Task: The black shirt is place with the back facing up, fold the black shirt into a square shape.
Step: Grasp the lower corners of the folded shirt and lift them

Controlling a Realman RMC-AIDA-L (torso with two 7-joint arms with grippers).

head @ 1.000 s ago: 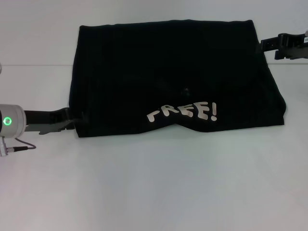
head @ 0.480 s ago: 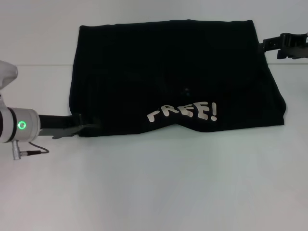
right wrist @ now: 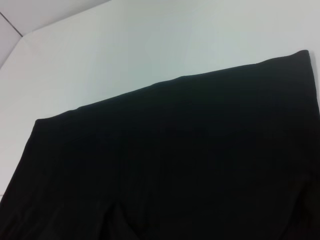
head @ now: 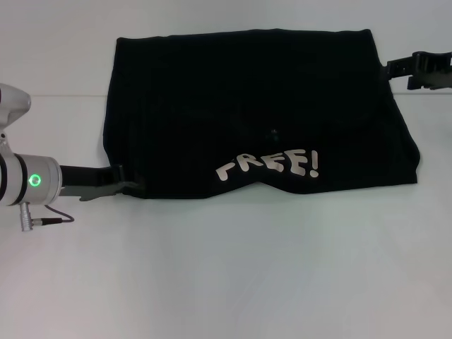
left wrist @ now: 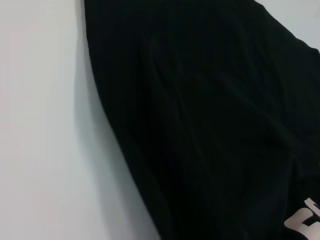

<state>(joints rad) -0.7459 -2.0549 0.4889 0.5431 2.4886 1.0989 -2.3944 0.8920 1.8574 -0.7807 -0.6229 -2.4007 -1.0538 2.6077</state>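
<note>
The black shirt (head: 247,113) lies folded into a wide rectangle on the white table (head: 233,275). White letters "FREE!" (head: 268,164) show near its front edge. My left gripper (head: 131,186) is at the shirt's near left corner, touching the fabric edge. My right gripper (head: 390,68) is at the shirt's far right edge. The left wrist view shows the shirt (left wrist: 210,110) close up with its edge on the table. The right wrist view shows the shirt's (right wrist: 175,165) far edge.
The white table surrounds the shirt on all sides, with a wide bare strip in front (head: 233,282). A cable (head: 49,220) hangs from my left wrist. A table seam (head: 63,96) runs along the back left.
My left gripper has moved right, into the shirt's near left corner, and that corner has shifted slightly inward. My right gripper has drawn a little to the right.
</note>
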